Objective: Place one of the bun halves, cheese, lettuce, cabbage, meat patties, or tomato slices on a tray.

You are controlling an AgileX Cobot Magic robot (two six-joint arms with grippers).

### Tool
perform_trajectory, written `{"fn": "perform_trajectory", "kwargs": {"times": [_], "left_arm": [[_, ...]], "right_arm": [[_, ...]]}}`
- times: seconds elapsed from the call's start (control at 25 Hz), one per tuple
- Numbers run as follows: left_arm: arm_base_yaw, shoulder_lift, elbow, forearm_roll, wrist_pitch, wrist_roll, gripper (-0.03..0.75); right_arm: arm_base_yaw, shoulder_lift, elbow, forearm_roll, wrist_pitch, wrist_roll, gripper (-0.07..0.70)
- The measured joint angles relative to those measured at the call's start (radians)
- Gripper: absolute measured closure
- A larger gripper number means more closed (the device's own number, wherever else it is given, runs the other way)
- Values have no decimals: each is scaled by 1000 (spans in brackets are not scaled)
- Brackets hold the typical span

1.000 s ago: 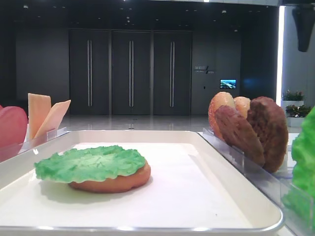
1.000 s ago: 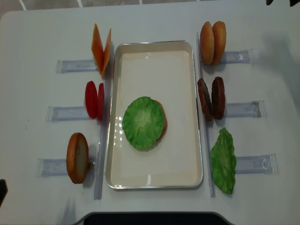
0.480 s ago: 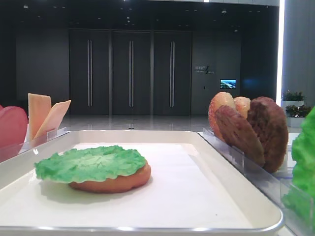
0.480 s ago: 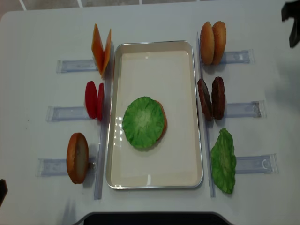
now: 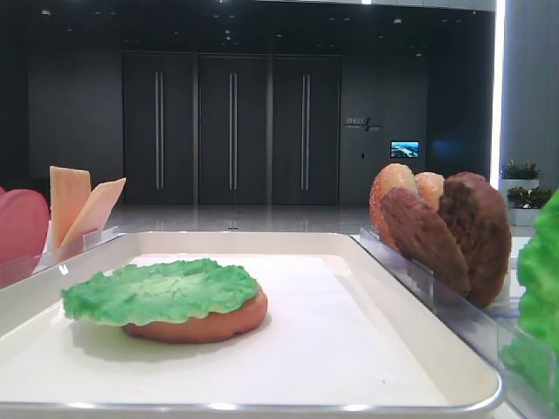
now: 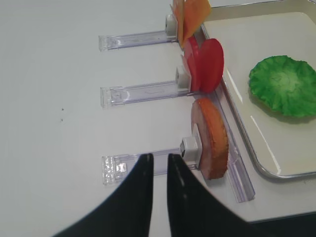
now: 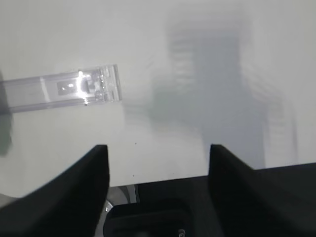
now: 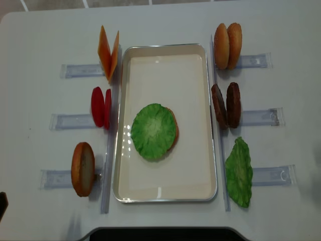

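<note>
The cream tray [image 8: 165,55] holds a bun half [image 8: 174,131] with a green lettuce [image 8: 153,131] leaf lying on it; from the side the bun half [image 5: 205,325] shows beneath the lettuce. My left gripper [image 6: 159,157] is shut and empty, hovering over the table just left of a bun half [image 6: 212,140] standing in its clear holder. My right gripper [image 7: 157,148] is open with nothing between its fingers, above bare table near the end of a clear holder [image 7: 64,91]. Only a bit of the left gripper shows in the overhead view.
Left of the tray stand cheese [image 8: 108,50], tomato slices [image 8: 101,107] and one bun half [image 8: 83,168]. On the right are two bun halves [image 8: 227,45], meat patties [image 8: 225,105] and a second lettuce leaf [image 8: 239,172], each in clear holders.
The right arm's dark shape, seen at the overhead view's top right edge earlier, has gone out of that view. Food, tray and left gripper have not moved.
</note>
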Motion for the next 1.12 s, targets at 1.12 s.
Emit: {"fn": "perform_trajectory", "kwargs": {"times": [1.12], "left_arm": [[0,0,0,0,0,0,640]], "right_arm": [[0,-787,173,13,-87,-12,213]]}}
